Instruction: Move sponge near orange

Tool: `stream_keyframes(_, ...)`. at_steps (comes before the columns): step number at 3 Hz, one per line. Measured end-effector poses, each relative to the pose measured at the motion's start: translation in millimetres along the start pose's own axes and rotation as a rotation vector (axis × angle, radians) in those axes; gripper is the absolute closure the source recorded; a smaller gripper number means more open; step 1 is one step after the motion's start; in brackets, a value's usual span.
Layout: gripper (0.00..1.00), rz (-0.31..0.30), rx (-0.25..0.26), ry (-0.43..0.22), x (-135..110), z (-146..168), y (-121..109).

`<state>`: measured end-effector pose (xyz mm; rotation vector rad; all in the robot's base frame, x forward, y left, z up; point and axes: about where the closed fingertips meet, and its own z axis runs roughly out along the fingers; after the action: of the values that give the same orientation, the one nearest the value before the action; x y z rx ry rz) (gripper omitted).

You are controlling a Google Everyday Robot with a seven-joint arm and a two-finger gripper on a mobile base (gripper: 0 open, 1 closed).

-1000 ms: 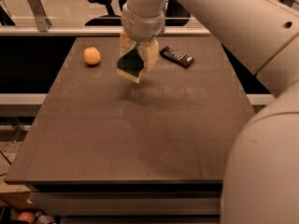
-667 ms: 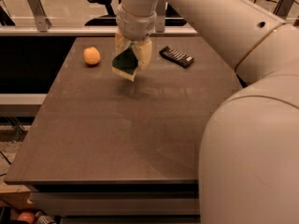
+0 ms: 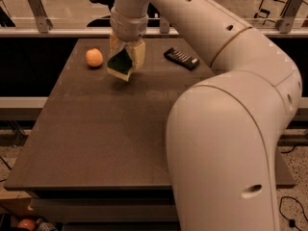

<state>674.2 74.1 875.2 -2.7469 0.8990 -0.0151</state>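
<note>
Your gripper (image 3: 127,60) hangs over the far-left part of the surface (image 3: 96,129), jaws pinching the sponge (image 3: 119,63). Sponge is tilted, green face to camera; can't tell if its lower edge touches the surface. Orange (image 3: 94,57) sits just left of it, not touching. Remote (image 3: 181,58) lies off to the right.

Sponge (image 3: 120,64): dk green top, pale yellow foam; held tilted by gripper (image 3: 126,54), near orange (image 3: 94,57). Orange: sm., round, pale; set on table (image 3: 96,129), far edge.
</note>
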Motion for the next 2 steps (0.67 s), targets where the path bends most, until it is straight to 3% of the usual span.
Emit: stream_keyframes(2,1.00,0.016,0.036,0.012,6.9,19.5,-9.8)
